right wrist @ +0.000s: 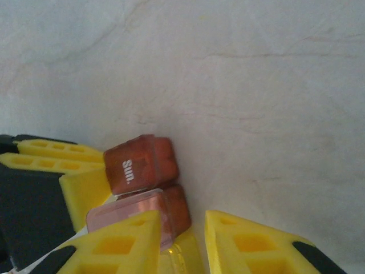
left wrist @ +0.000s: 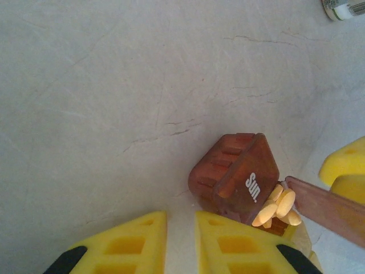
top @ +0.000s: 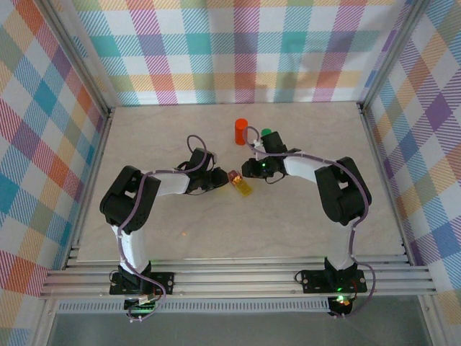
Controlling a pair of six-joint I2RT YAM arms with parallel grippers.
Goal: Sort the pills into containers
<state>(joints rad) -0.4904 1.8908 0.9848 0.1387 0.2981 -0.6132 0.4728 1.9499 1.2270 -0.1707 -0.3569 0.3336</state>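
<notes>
currently the pill organiser (top: 242, 185) is lying on the table (top: 216, 231) between the two arms, a little beyond the middle. the right gripper (right wrist: 182, 220) is empty just above the organiser, whose strip is running down beneath its yellow fingers (right wrist: 259, 245). from the left wrist, the brown compartment (left wrist: 219, 177) marked "sun." is sitting with its lid (left wrist: 254, 174) tipped up. yellow pills (left wrist: 279, 206) are showing just beside it, next to a second raised lid (left wrist: 331, 210). the left gripper (left wrist: 181, 220) is keeping its fingers (left wrist: 128, 245) drawn close together. only bare table is showing in the narrow gap between them, and the organiser is sitting just beside the right-hand finger, not between the two. farther back on the table an orange bottle (top: 240, 132) and a green-capped bottle (top: 266, 134) are standing upright near each other, just behind the right gripper (top: 251, 170).
</notes>
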